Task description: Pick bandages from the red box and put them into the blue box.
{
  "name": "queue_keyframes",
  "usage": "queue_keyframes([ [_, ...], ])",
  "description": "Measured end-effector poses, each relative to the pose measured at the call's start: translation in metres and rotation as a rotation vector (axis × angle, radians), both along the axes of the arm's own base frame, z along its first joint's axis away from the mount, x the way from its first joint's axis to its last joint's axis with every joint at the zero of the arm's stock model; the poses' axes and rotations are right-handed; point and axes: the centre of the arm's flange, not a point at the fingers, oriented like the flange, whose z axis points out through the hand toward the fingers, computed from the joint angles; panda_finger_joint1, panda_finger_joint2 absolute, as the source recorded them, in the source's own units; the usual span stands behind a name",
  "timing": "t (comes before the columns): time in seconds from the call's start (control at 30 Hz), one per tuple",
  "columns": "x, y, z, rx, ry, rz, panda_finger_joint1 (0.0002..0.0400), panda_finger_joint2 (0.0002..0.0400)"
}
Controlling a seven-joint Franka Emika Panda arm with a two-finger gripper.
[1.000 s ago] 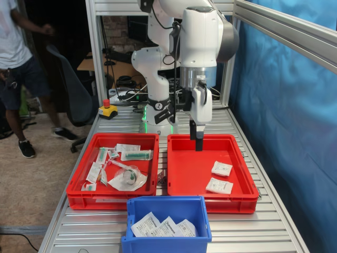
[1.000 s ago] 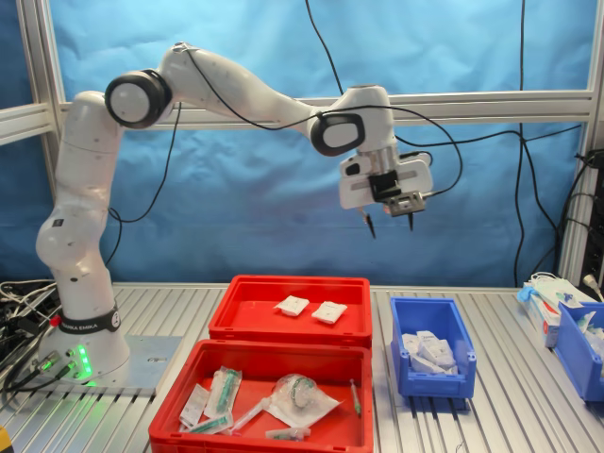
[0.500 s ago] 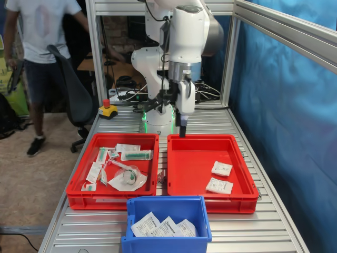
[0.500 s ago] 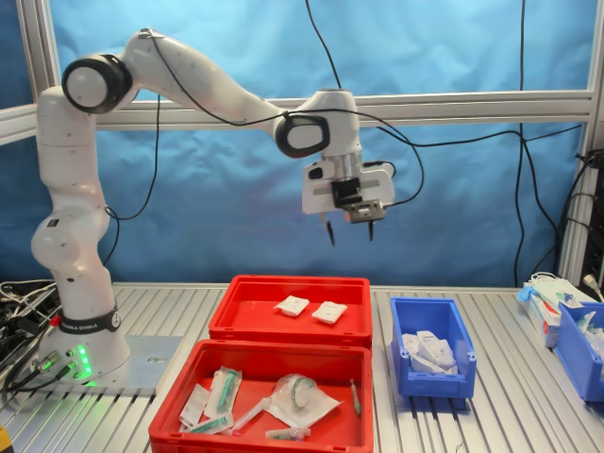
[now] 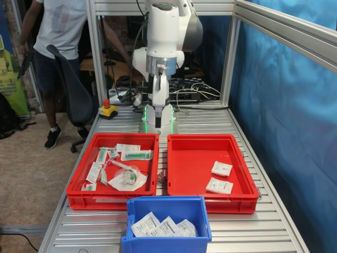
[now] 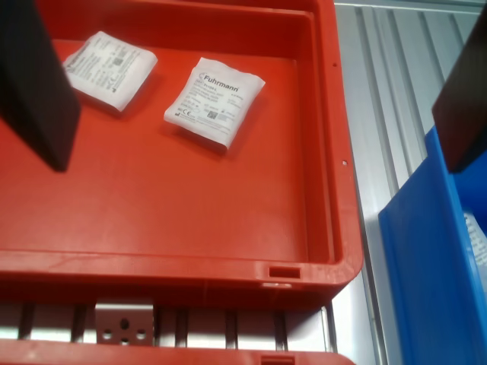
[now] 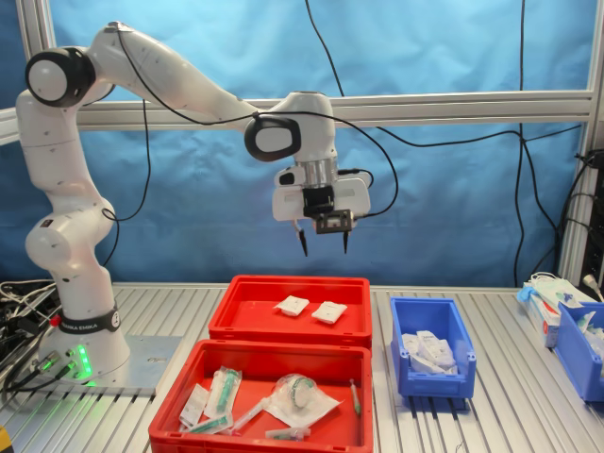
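Two white bandages (image 5: 221,168) (image 5: 219,185) lie in the red box (image 5: 192,168), near its side at the first exterior view's right. They also show in the second exterior view (image 7: 292,305) and in the wrist view (image 6: 215,99). The blue box (image 5: 167,205) stands in front of the red trays and holds several bandages (image 5: 163,226). It also shows in the second exterior view (image 7: 429,377) and in the wrist view (image 6: 426,258). My gripper (image 7: 324,247) is open and empty. It hangs high above the red box (image 7: 288,326).
A twin red tray (image 5: 113,197) beside the red box holds syringe packs and a clear mask (image 5: 128,179). A red stop button (image 5: 107,109) sits behind it. A person (image 5: 58,31) stands beyond the frame post. Another blue bin (image 7: 576,349) stands at the second exterior view's right.
The arm has swung to the left in both exterior views, away from the blue box's side and back toward the robot base. The gripper stayed open and empty. The person has moved.
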Motion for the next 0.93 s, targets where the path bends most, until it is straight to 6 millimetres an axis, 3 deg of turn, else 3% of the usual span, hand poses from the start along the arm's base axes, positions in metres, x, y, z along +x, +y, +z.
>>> queue_keyframes([
  [0.2, -0.007, -0.004, 0.005, -0.002, -0.007, -0.006, 0.0400, 0.0400],
  [0.93, -0.014, -0.002, -0.007, -0.006, 0.019, 0.000, 0.0400, 0.0400],
])
